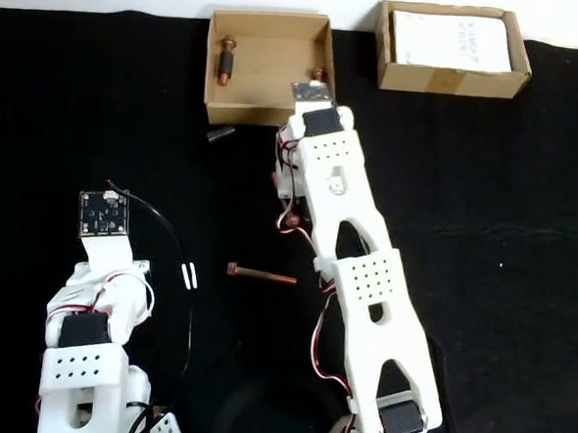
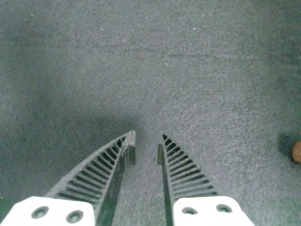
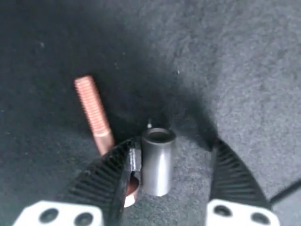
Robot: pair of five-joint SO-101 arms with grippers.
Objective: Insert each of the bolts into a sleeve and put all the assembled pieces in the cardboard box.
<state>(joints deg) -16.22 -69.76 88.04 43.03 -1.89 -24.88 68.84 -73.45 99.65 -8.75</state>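
My right gripper stands open around a black sleeve on the dark mat, the sleeve close to one finger. A copper bolt lies just outside that finger, its head tucked behind it. My left gripper is open a little over bare mat, nothing between its fingers; a copper bolt head shows at the edge. From above, a loose bolt lies mid-table and another black sleeve lies just in front of the cardboard box. An assembled piece lies inside the box.
The right arm stretches from the near edge up to the box's right corner, covering the mat beneath it. The left arm sits folded at the lower left. A second cardboard box holding white paper stands at the back right.
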